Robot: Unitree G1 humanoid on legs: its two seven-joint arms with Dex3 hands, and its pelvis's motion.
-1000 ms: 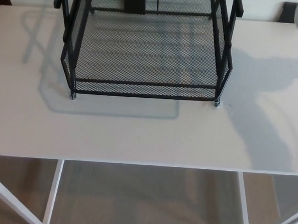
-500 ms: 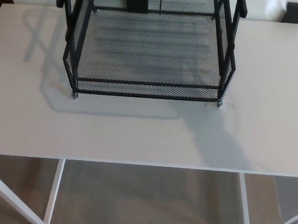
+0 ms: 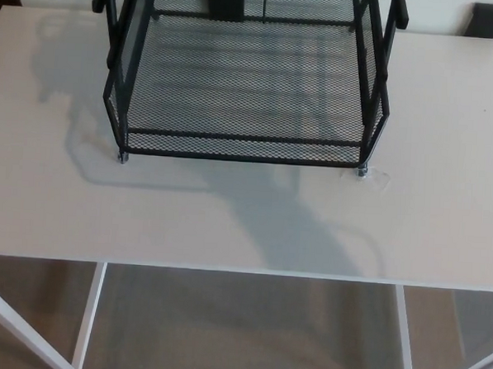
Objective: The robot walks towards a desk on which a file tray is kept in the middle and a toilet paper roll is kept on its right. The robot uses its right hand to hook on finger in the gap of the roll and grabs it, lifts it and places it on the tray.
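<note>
A black wire-mesh file tray [image 3: 244,147] stands on the white desk [image 3: 228,221], at the middle back of the head view. Its lower shelf holds nothing. No toilet paper roll shows anywhere in the picture. Neither of my hands is in view. A broad dark shadow lies on the desk in front of the tray, reaching to the near edge.
The desk's near edge [image 3: 242,271] runs across the lower picture, with white frame legs [image 3: 86,317] and floor below it. A small black object [image 3: 491,20] sits at the far right corner behind the desk. A dark block [image 3: 225,0] stands behind the tray.
The white rounded shape at the top right corner a second ago is gone. The shadow on the desk has swept from the right side leftward to the front of the tray.
</note>
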